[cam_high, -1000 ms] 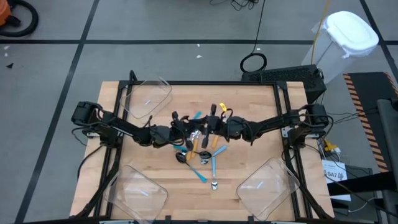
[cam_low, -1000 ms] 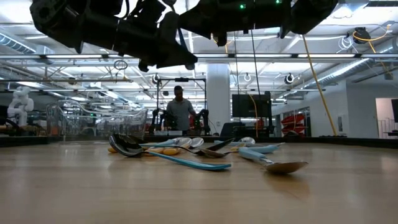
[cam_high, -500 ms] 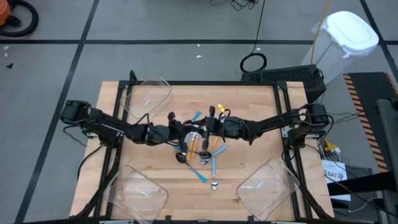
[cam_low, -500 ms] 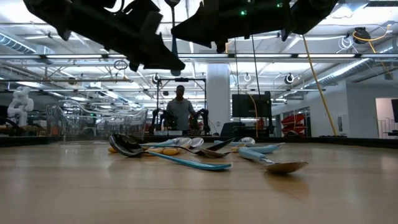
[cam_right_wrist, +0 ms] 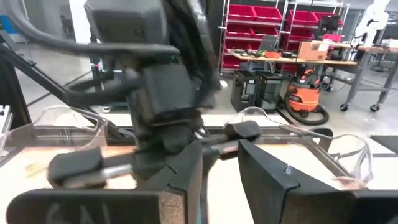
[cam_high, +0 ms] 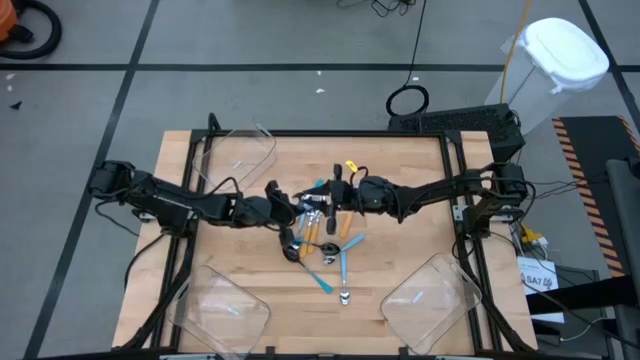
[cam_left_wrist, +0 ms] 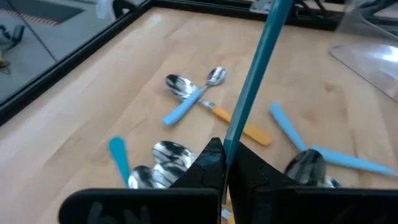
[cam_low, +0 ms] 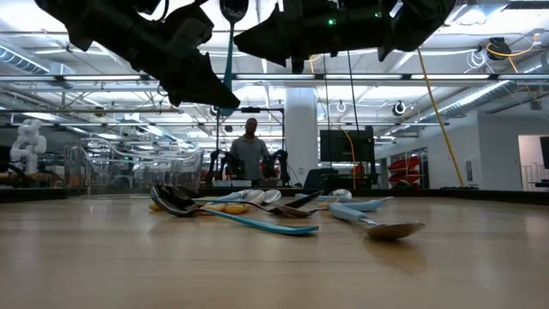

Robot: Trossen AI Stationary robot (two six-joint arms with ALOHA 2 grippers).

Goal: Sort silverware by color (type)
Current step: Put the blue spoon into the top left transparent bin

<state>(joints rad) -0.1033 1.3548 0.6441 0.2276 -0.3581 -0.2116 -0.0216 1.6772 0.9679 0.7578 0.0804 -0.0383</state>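
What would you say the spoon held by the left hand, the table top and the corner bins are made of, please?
Spoon in the left hand: the handle looks like smooth teal plastic, solid in colour; its bowl is dark in the low view, material unclear.
Table top: pale wood, with visible grain and plank lines.
Bins: probably clear plastic, see-through with glinting edges.

Spoons (cam_high: 322, 238) mid-table (cam_high: 400, 260), between both hands.

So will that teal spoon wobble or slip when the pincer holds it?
Probably stiff: the teal-handled spoon runs straight up from the shut left pincer. It may slip or swing, since the handle looks smooth and thin. It's likely light.
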